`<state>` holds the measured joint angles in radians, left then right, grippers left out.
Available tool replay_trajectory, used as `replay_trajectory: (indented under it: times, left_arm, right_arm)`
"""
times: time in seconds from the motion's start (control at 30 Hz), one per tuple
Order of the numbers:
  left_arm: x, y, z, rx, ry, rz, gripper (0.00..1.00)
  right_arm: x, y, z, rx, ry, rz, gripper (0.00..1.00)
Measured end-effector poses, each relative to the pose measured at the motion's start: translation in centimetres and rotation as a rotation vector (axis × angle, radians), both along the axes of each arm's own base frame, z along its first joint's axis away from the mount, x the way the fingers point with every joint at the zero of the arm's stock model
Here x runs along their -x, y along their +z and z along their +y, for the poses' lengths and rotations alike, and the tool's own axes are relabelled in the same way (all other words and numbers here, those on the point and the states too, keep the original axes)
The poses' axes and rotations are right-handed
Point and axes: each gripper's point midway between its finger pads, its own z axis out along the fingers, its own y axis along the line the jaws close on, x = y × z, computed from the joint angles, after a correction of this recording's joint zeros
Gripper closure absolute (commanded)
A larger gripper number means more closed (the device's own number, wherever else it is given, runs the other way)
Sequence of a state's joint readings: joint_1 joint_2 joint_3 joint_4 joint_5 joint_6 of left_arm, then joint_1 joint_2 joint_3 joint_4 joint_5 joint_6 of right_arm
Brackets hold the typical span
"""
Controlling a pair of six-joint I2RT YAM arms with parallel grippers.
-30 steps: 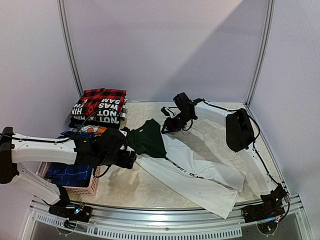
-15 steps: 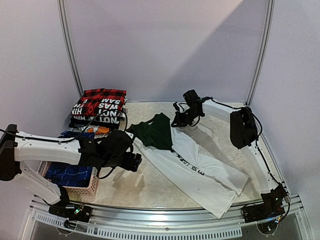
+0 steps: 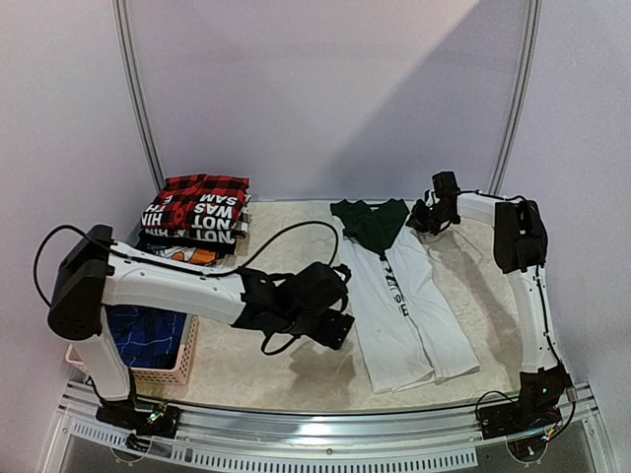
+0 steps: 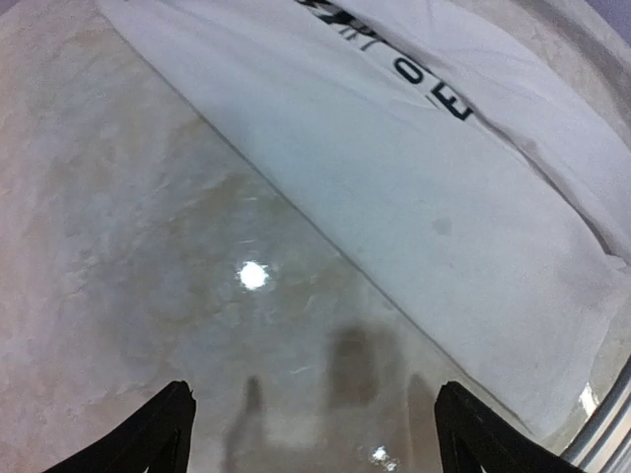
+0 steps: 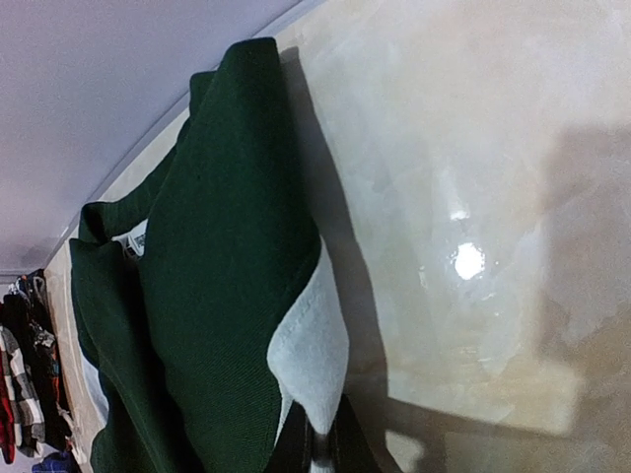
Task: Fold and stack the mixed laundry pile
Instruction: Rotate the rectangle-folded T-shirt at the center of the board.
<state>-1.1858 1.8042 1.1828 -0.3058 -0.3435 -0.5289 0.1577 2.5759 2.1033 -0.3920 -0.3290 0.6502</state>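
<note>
1. Garment: white T-shirt [image 3: 406, 310] lies flat mid-table. Its long axis runs far to near, with the dark green yoke [image 3: 370, 222] at the far end.
2. Right gripper [image 3: 424, 217] is pinched closed on the shirt's far right corner (wrist view shows green-and-white cloth between the tips).
3. Left gripper [image 3: 333, 328] is spread wide and empty over the bare table [image 4: 148, 246]. The shirt's near left edge lies just to its right, so the left arm is nearer to that hem.

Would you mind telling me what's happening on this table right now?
Two robot arms are working through laundry. The right end effector is shut on the far end of a white and dark green garment spread on the table. The left end effector hovers open beside it, holding nothing. A folded stack sits far left.
</note>
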Motion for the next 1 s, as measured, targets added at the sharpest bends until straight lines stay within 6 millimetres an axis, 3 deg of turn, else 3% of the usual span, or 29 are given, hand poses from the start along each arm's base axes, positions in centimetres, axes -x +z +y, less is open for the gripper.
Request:
replay_trajectory:
  times: [0.17, 0.37, 0.67, 0.9, 1.0]
  left_arm:
    - [1.8, -2.3, -4.0, 0.016, -0.072, 0.067, 0.16]
    - [3.7, -4.3, -5.8, 0.027, -0.117, 0.148, 0.2]
    - [7.7, -5.8, -7.8, 0.047, -0.178, 0.262, 0.32]
    - [9.7, -6.8, -8.6, 0.058, -0.204, 0.331, 0.57]
    - [10.0, -6.9, -9.2, 0.085, -0.21, 0.349, 0.78]
  right_arm:
    - [0.2, 0.0, -0.7, 0.001, -0.065, -0.018, 1.0]
    - [0.8, 0.0, -1.2, -0.002, -0.1, -0.019, 1.0]
    - [0.8, 0.0, -1.2, -0.006, -0.1, -0.024, 1.0]
    - [0.8, 0.0, -1.2, -0.005, -0.1, -0.025, 1.0]
    - [0.8, 0.0, -1.3, -0.005, -0.101, -0.027, 1.0]
